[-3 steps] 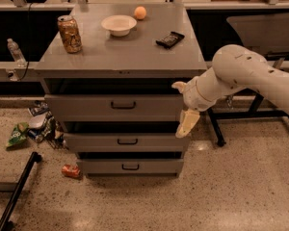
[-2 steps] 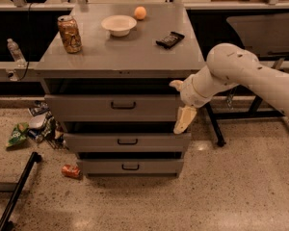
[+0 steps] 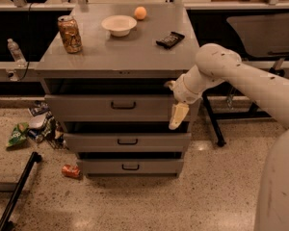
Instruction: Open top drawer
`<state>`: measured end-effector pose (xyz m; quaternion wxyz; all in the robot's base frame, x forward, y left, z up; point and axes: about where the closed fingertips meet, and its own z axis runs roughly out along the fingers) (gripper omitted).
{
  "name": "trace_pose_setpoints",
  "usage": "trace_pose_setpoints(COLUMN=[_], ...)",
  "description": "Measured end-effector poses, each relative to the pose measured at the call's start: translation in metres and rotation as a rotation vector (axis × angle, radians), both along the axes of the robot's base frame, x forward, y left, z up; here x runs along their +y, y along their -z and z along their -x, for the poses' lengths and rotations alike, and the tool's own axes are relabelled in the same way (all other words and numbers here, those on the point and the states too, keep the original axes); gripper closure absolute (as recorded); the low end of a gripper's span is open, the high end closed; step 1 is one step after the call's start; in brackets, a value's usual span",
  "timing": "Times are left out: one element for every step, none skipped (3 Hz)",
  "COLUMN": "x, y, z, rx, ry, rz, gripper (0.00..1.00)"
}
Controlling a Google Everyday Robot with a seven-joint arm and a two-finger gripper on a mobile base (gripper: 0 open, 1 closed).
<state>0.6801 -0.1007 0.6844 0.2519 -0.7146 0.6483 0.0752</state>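
Note:
The top drawer [image 3: 86, 109] is the tallest grey front of the cabinet, with a small dark bar handle [image 3: 123, 106] at its centre. Its front stands a little forward, with a dark gap above it under the cabinet top. My gripper [image 3: 176, 105] hangs on the white arm [image 3: 241, 78] that reaches in from the right. It is at the right end of the top drawer's front, well to the right of the handle. Two shorter drawers [image 3: 127, 141] [image 3: 130, 166] sit below.
On the cabinet top [image 3: 120, 52] stand a can [image 3: 69, 33], a white bowl [image 3: 118, 25], an orange [image 3: 140, 13] and a black remote-like object [image 3: 170, 39]. Litter [image 3: 33, 129] and a red can [image 3: 71, 171] lie on the floor at left. A black table frame [image 3: 214, 124] stands at right.
My arm and gripper have shifted a little to the left, closer against the right end of the top drawer front. The drawers have not moved.

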Motion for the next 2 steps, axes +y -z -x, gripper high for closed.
trace_pose_setpoints(x=[-0.0002, -0.0026], y=[0.0149, 0.0216], z=[-0.0067, -0.0023], rx=[0.032, 0.054], ry=[-0.001, 0.001], rz=[0.006, 0.008], gripper=[0.26, 0.49])
